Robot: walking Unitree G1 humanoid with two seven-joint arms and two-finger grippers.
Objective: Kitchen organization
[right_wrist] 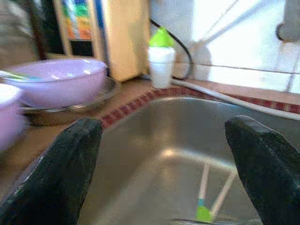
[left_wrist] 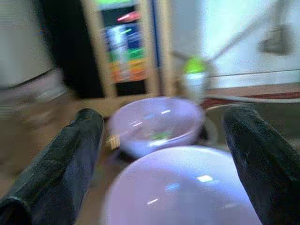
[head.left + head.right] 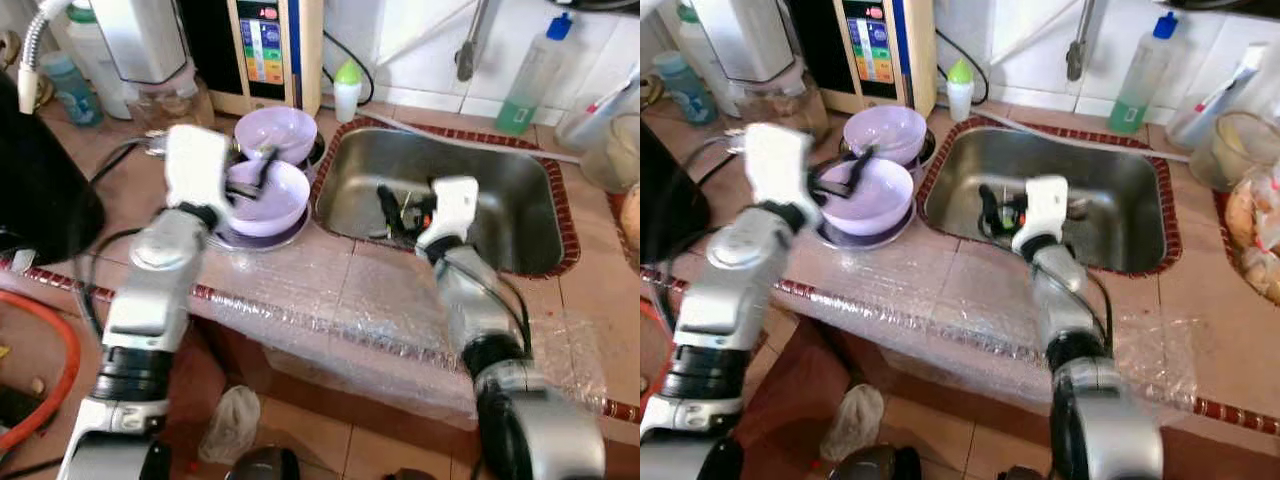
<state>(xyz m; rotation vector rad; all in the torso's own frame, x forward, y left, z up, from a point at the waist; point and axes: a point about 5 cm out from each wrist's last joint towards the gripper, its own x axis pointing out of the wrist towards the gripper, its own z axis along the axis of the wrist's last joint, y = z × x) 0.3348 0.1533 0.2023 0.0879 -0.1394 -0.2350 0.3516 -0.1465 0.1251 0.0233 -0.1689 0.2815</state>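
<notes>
near bowl [image 2: 187, 187] between spread left claw [image 2: 164, 140] | right claw [image 1: 164, 136] spread over sink [image 3: 520, 200]

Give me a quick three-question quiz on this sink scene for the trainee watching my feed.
1. True or false: the right gripper hangs over the steel sink.
2. How many lilac bowls stand left of the sink?
3. The left gripper is: A) shut on a bottle, B) open at the near lilac bowl, C) inside the sink.

Key: 1 true; 2 two, counting the far lilac bowl; 3 B.
</notes>
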